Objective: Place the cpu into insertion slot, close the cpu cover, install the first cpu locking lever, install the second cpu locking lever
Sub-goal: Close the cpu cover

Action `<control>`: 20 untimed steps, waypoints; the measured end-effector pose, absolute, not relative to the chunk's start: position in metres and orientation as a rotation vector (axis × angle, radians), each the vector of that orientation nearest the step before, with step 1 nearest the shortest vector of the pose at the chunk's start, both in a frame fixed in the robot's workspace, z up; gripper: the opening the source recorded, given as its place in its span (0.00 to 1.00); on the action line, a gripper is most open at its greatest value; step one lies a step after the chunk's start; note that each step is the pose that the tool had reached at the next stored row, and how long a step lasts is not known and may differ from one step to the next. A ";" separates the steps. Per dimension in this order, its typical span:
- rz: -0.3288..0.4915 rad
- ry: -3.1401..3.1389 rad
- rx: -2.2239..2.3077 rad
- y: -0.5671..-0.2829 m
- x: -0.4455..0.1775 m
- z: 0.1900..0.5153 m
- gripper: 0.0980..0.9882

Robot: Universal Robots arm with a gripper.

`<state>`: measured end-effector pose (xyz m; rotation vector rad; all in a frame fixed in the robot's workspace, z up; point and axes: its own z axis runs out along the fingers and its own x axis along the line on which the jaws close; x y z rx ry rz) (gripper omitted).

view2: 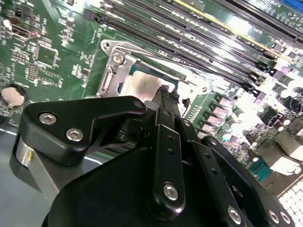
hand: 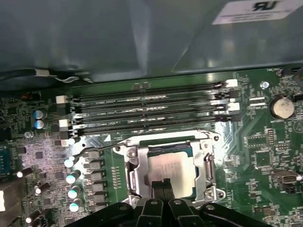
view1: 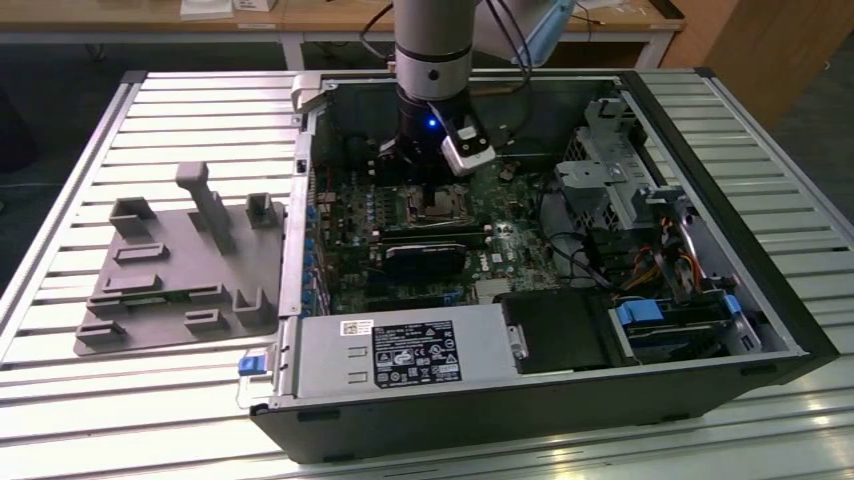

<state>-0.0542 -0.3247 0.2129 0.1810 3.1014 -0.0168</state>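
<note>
In the first wrist view the gripper (hand: 161, 183) tips cover one edge of the chip (hand: 171, 165), and the gripper body is cut off by the picture's edge. In the second wrist view the gripper (view2: 163, 91) body hides much of the chip (view2: 141, 84) and the near side of the socket (view2: 110, 75), and glare washes out part of the board (view2: 42, 52). In the exterior view the socket (view1: 435, 205) is too small to tell chip from frame, and the arm (view1: 430, 60) is cut off at the upper edge and hides the board behind it.
</note>
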 end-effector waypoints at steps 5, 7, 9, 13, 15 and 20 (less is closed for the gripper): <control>0.002 3.103 0.161 -0.325 -0.059 0.210 0.01; 0.012 3.104 0.152 -0.325 -0.061 0.209 0.01; 0.019 3.104 0.144 -0.325 -0.063 0.208 0.01; 0.032 3.105 0.133 -0.325 -0.066 0.207 0.01; 0.037 3.106 0.127 -0.325 -0.067 0.206 0.01; 0.047 3.107 0.110 -0.325 -0.071 0.203 0.01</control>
